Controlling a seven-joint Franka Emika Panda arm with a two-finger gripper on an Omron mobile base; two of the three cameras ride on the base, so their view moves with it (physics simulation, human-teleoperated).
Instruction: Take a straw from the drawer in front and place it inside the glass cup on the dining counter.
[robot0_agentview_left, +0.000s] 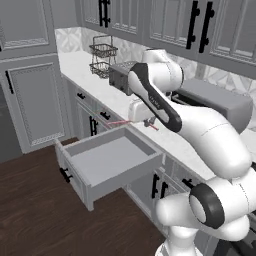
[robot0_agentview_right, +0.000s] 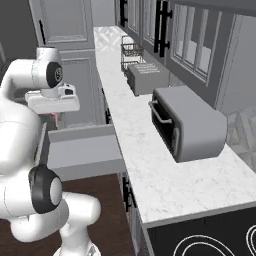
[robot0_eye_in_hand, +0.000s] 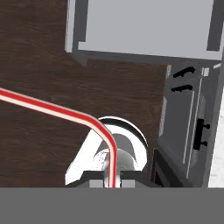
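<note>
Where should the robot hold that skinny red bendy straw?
Near one end, pinched across its thin width: the gripper holds the thin red-and-white bent straw that way now, a fingertip on either side, so the long bent part sticks out free ahead.

Red-and-white striped straw (robot0_eye_in_hand: 52, 108), plain grey drawer (robot0_agentview_left: 107, 162) with black handle (robot0_agentview_left: 65, 175), dark brown wood floor (robot0_eye_in_hand: 39, 65), white marble worktop (robot0_agentview_right: 160, 175) with grey veins, grey toaster oven (robot0_agentview_right: 192, 130).

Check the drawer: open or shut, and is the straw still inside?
Open: the drawer is pulled out, its inside bare. The straw is out, clamped in the pincer.
</note>
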